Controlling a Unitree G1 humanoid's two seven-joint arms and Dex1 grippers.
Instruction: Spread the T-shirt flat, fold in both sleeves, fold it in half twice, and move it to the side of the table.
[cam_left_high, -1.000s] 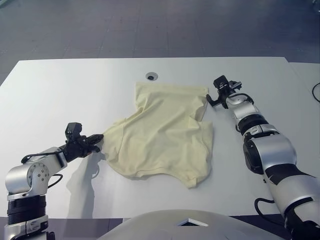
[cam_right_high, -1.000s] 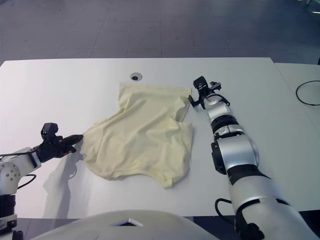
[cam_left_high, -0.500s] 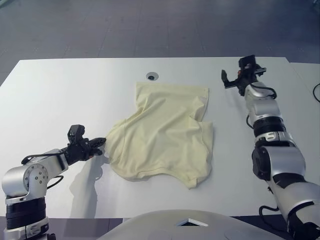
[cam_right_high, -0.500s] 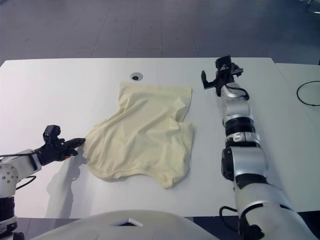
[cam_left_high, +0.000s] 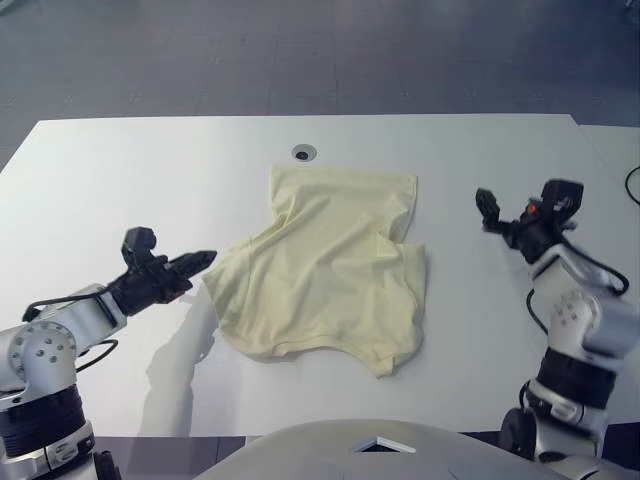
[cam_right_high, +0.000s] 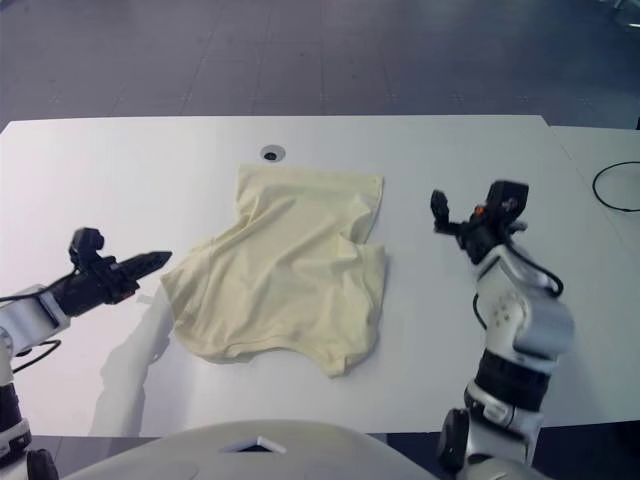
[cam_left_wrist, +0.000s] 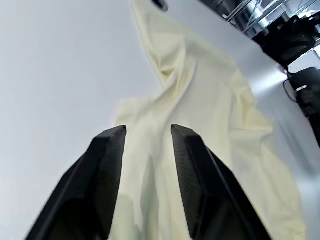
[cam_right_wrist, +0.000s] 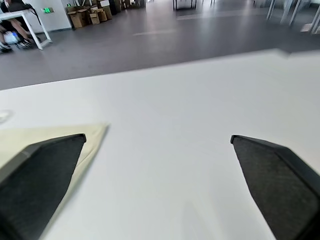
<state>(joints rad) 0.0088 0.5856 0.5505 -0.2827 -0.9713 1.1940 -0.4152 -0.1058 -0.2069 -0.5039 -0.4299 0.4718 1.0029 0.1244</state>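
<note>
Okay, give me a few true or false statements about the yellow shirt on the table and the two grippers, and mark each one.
1. The pale yellow fabric T-shirt is spread flat with both sleeves out. False: it lies rumpled, with part of it folded over itself.
2. The left gripper has its jaws open and holds nothing. True.
3. The right gripper is clamped on the T-shirt's far corner. False: its jaws are open and it is clear of the T-shirt, on the robot's right.
4. A small round hole sits in the white table just beyond the T-shirt. True.
</note>
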